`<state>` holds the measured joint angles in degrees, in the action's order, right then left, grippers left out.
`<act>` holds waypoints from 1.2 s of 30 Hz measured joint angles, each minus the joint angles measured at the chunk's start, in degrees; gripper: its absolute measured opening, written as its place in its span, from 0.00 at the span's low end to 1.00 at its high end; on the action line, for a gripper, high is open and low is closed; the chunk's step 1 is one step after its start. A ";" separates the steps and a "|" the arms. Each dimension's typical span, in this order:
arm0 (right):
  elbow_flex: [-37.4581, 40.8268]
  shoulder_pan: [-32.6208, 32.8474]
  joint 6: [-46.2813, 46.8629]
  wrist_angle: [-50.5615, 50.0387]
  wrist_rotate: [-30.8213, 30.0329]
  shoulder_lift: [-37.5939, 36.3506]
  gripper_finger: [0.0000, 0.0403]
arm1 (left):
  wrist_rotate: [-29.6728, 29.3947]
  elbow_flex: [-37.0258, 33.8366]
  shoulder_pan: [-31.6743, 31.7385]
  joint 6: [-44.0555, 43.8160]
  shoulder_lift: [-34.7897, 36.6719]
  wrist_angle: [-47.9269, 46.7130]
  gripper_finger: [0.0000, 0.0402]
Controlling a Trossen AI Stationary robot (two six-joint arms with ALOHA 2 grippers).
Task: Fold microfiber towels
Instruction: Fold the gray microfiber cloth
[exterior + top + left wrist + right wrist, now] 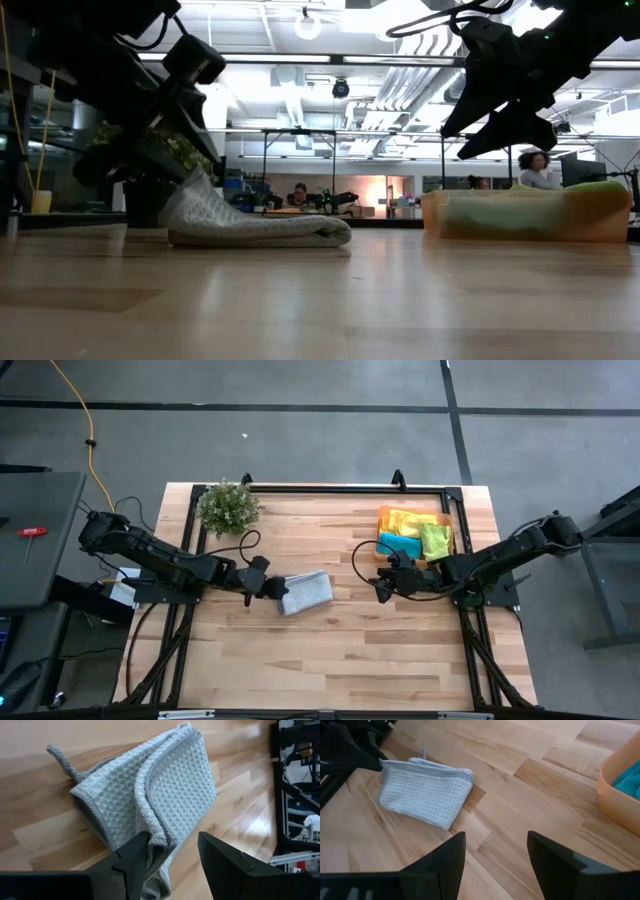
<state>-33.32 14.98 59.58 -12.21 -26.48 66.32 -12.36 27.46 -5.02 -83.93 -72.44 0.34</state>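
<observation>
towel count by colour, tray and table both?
Pale grey-blue towel, folded on the table: 1
Yellow towel, in the orange tray: 1 visible
Teal towel, in the tray: 1
Lime green towel, in the tray: 1
Total: 4 visible

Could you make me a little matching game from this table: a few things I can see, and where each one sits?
Things:
1. grey-blue towel
2. plant
3. orange tray
4. right gripper

Places:
A. back left of the table
B. back right, holding coloured towels
C. folded, at the left gripper
D. hanging over bare wood, jaws open

Pairs: 1-C, 2-A, 3-B, 4-D
</observation>
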 joint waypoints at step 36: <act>0.00 0.00 0.01 -0.02 -1.33 0.00 0.51 | 0.50 0.00 5.54 2.65 -5.45 7.62 0.02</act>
<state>-33.32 14.98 59.59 -12.23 -27.81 66.32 -11.87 27.46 0.53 -81.28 -77.89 7.96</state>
